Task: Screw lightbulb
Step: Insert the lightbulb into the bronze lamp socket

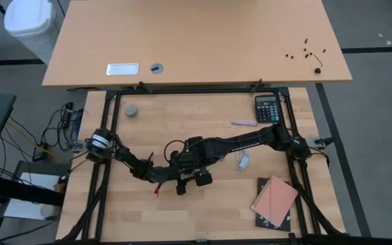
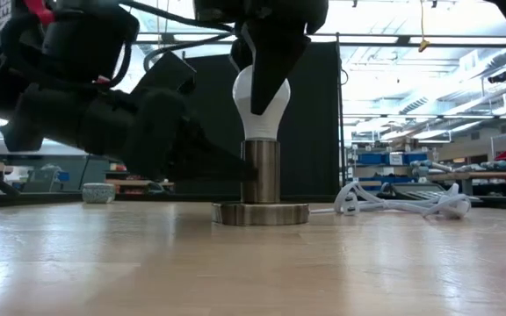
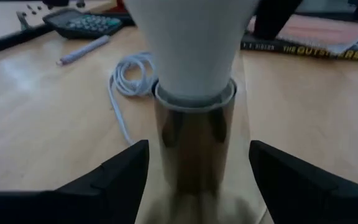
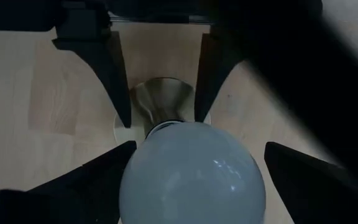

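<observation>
Standing upright in the silvery socket (image 2: 260, 171), the bulb (image 2: 261, 104) sits between the right gripper (image 4: 191, 171) fingers, which are spread and flank its round top. The left gripper (image 3: 197, 171) fingers are apart, one either side of the socket tube, not touching. A white cord (image 2: 402, 202) lies beyond.

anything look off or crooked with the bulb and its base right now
Nothing stands out. The lightbulb sits upright in the metal socket, whose disc base lies flat on the table. Its white cord lies loosely coiled beside it, not snagged.
</observation>
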Available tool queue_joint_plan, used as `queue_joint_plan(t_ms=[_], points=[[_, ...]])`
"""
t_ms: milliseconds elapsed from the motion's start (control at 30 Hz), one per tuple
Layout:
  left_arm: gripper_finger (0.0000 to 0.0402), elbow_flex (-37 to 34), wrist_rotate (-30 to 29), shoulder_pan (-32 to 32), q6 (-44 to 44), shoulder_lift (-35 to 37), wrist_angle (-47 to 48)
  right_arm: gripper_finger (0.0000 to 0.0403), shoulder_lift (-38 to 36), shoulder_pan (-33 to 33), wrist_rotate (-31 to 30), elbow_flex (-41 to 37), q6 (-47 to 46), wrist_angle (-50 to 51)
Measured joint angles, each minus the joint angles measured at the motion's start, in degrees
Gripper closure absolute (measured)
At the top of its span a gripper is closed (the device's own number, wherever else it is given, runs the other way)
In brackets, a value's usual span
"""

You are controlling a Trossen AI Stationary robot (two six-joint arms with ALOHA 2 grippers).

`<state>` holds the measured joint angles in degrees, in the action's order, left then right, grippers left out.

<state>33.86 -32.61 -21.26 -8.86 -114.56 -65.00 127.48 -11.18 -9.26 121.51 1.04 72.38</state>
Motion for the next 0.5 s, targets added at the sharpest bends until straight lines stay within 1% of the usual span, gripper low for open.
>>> queue_joint_plan(t_ms=[233, 400, 500], points=[[0.0119, 0.6, -0.5, 0.0, 2.0, -3.3, -6.6, 0.0041, 0.0, -0.5, 0.0, 0.0, 0.1, -0.5], [0.012, 3.4, -0.7, 0.2, 2.3, -7.1, -7.0, 0.0041, 0.0, -0.4, 0.0, 0.0, 0.0, -0.5], [0.0128, 4.3, -1.9, 0.2, 3.0, -8.3, -7.1, 0.0041, 0.0, -0.4, 0.0, 0.0, -0.7, -0.6]])
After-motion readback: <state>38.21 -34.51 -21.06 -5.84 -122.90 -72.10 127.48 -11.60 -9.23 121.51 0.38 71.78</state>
